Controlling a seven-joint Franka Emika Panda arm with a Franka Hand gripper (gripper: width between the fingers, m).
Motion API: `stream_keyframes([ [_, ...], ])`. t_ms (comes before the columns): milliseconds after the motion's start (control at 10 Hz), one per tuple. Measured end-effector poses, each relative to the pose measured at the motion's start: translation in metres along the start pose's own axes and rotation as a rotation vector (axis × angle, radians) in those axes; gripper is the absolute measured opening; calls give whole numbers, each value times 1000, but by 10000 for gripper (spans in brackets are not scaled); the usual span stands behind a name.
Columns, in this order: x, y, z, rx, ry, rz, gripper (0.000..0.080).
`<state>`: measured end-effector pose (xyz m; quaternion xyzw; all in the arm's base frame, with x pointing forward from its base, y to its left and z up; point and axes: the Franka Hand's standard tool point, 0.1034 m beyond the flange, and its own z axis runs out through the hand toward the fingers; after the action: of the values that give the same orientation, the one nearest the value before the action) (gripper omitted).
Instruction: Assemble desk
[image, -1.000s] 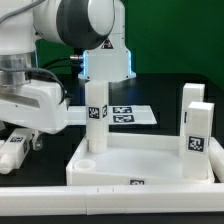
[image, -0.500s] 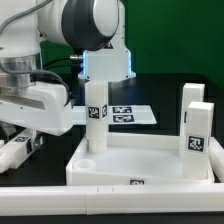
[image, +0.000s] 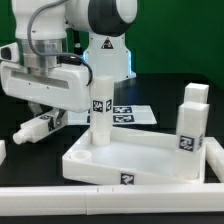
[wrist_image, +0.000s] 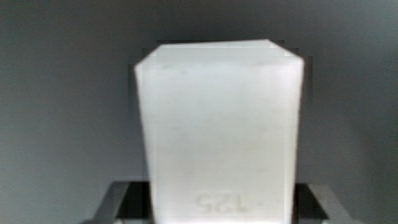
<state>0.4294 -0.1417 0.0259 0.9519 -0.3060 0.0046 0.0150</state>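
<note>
At the exterior view's left, a white desk leg (image: 36, 126) with a black-and-white tag is held in the gripper just above the dark table, partly under the robot arm (image: 55, 85). Just right of it a second leg (image: 99, 112) stands upright at the back-left part of the tabletop panel (image: 140, 160), its tag facing the camera. The arm's horizontal body reaches it from the left at about mid-height. The gripper itself is under the arm there, and it pinches the first leg, not this one. In the wrist view the held leg (wrist_image: 219, 135) fills the picture as a tall white block, with dark finger parts low on either side, gripping it. Behind the standing leg lies the marker board (image: 130, 114). Farther right, two more upright legs (image: 190, 125) stand at the panel's right end. The long white border rail (image: 60, 198) runs along the front.
</note>
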Motion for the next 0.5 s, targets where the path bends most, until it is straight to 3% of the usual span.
stream_keyframes([
  [400, 5, 7, 2, -9, 5, -209, 288],
  [500, 7, 23, 5, -21, 14, -336, 288],
])
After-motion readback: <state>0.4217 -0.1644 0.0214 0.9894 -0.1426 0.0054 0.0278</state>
